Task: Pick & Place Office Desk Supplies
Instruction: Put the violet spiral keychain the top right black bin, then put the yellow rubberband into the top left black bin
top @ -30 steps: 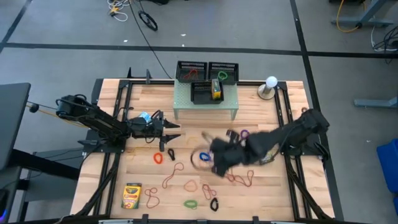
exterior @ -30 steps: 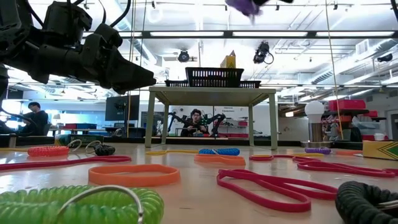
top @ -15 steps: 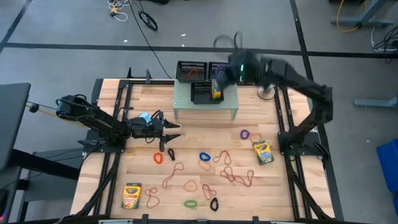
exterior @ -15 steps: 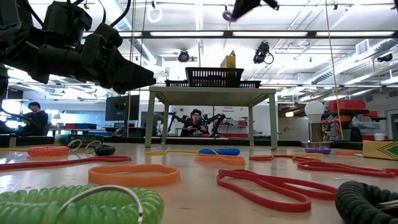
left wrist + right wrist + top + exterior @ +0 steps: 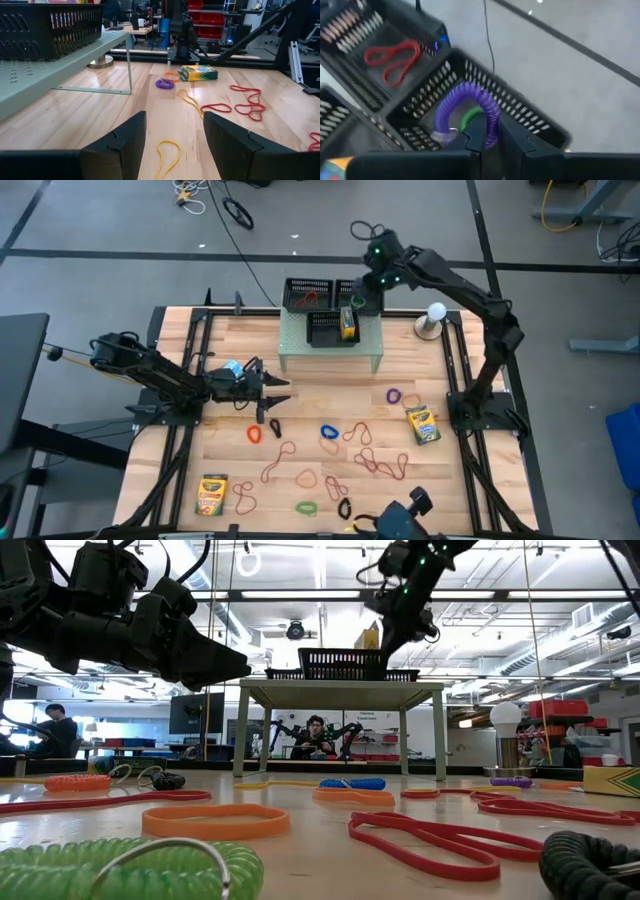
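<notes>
The right gripper [image 5: 481,135] hangs over the back mesh trays [image 5: 333,292], up at twelve o'clock on the table, pinched narrow on a purple coil loop [image 5: 466,107]. That loop dangles right above the right-hand tray [image 5: 485,112], where a green loop [image 5: 470,116] already lies. Next door, a red band [image 5: 392,57] sits in the left tray [image 5: 362,52]. A crayon box [image 5: 347,321] stands in the front tray on the pale green riser [image 5: 330,345].

So a few supplies look sorted, and plenty remains. Out on the wood: a crayon box [image 5: 212,494] at seven o'clock, another crayon box [image 5: 422,423] at four o'clock, a purple loop [image 5: 394,395] near it, a blue loop [image 5: 330,432] at centre, red bands [image 5: 385,465] toward five, an orange-red loop [image 5: 255,433] left of centre, and a green one [image 5: 307,507] at six.

The left gripper [image 5: 172,137] waits at nine o'clock with its fingers half open and nothing between them, a yellow band [image 5: 169,152] lying on the wood just ahead.

My read: early going, most of the pile still to move.
</notes>
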Available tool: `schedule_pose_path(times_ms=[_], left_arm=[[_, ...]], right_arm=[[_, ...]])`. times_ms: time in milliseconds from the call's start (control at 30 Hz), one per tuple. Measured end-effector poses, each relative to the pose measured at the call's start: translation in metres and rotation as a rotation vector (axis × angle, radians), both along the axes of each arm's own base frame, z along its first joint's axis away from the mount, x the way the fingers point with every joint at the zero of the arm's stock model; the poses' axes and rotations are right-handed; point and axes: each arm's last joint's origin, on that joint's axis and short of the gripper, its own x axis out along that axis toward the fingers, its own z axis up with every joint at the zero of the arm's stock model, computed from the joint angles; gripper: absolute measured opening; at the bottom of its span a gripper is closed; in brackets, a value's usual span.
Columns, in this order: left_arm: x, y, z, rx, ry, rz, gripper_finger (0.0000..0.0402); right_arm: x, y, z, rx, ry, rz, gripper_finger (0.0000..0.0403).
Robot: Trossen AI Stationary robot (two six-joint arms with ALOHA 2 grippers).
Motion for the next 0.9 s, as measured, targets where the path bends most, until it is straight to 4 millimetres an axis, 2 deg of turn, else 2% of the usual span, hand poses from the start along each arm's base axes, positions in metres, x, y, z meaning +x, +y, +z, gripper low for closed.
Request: schedule_pose_path(times_ms=[333,467,667,767,900], left_arm=[[0.000,0.000,0.000,0.000,0.000,0.000,0.0205],[0.000,0.000,0.000,0.000,0.000,0.000,0.0205],[0.000,0.000,0.000,0.000,0.000,0.001,0.0205],[0.000,0.000,0.000,0.000,0.000,0.000,0.0205],[0.000,0.000,0.000,0.000,0.000,0.000,0.0205]], right_arm=[[0.004,-0.005,-0.049,0.004,0.053,0.033,0.0041],[0.006,-0.006,-0.055,-0.013,0.039,0.031,0.0054],[0.006,-0.007,-0.047,-0.065,0.035,-0.004,0.0115],[0.006,-0.002,-0.033,-0.100,0.009,0.009,0.0140],[0.001,0.016,-0.009,-0.166,-0.004,0.080,0.0150]])
